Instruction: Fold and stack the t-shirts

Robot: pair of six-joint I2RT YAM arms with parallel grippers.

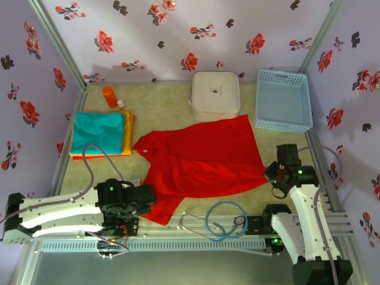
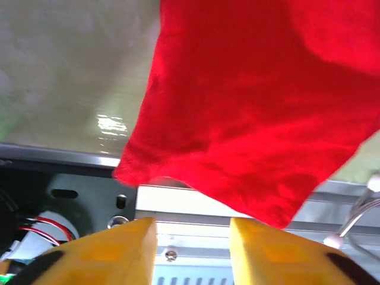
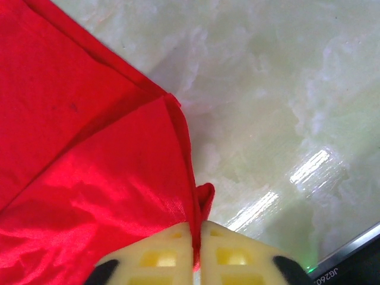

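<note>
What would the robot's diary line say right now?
left gripper: open, beside red shirt | right gripper: shut on red shirt edge | folded shirts: far left

Centre of table (image 1: 160,101) taken by spread red t-shirt (image 1: 202,157). Folded stack (image 1: 101,133) blocks left side, orange bottle (image 1: 110,96) just beyond it. White case (image 1: 215,95) far centre, just beside shirt's far edge. Blue basket (image 1: 284,124) far right. Bare surface: far strip between bottle and case; narrow lane between stack and shirt. Stethoscope loops (image 1: 222,221) clutter near rail.

Red shirt (image 3: 89,178) corner hidden inside right hand (image 3: 196,230), case logo (image 1: 214,90) illegible
</note>
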